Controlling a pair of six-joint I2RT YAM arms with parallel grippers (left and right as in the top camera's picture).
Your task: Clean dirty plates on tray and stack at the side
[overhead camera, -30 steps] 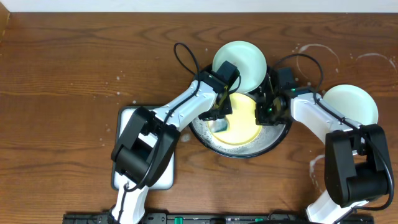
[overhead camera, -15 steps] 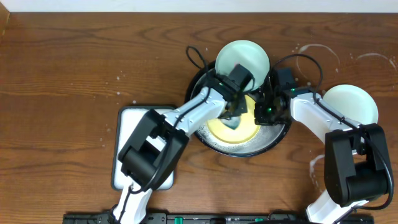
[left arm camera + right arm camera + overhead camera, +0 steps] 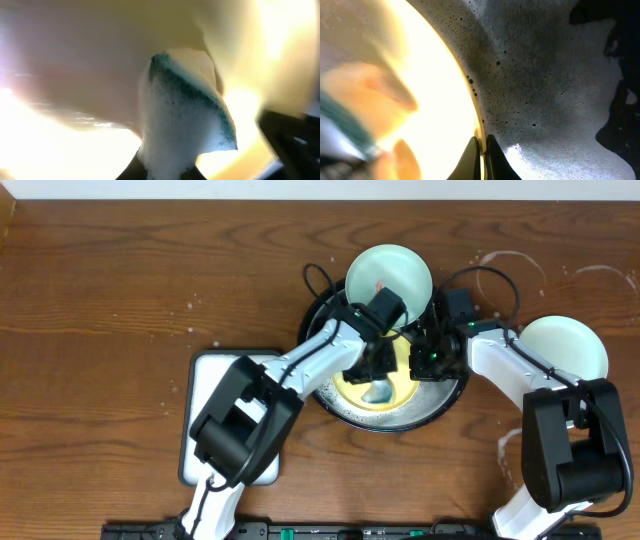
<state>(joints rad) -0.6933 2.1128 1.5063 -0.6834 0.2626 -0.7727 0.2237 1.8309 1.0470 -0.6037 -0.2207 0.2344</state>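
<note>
Yellow plate (image 3: 402, 384) mid-scrub in tray (image 3: 385, 426); roughly one of three done.
Left fingers (image 3: 129, 175) clamp sponge (image 3: 180, 120), right fingers (image 3: 492, 157) pinch its rim; clean-looking mint plate (image 3: 563, 345) on counter (image 3: 120, 300), smeared mint plate (image 3: 388, 275) waits.

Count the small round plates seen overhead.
3. Yellow plate in the round black basin; pale mint-green plate at its far rim; second mint-green plate on the wooden table, right. Others may be hidden.
</note>
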